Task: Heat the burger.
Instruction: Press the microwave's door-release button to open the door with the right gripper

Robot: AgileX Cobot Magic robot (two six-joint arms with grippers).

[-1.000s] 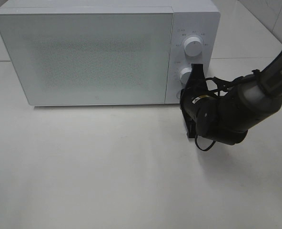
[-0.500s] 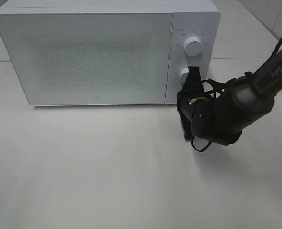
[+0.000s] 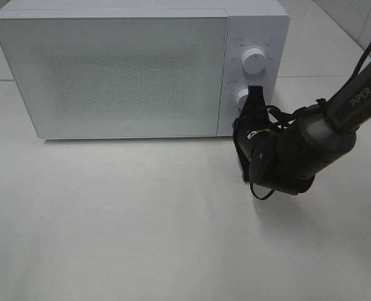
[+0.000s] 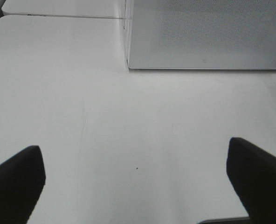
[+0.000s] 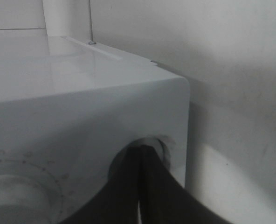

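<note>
Right now the right gripper (image 3: 256, 94) has its fingers (image 5: 145, 161) pressed together, gripping nothing, tips at the microwave (image 3: 110, 69) control panel just beside the lower dial (image 3: 242, 98). The left gripper (image 4: 135, 161) hangs over the tabletop (image 3: 141, 219), fingers wide. The microwave door is closed, and I cannot tell where the burger is.
</note>
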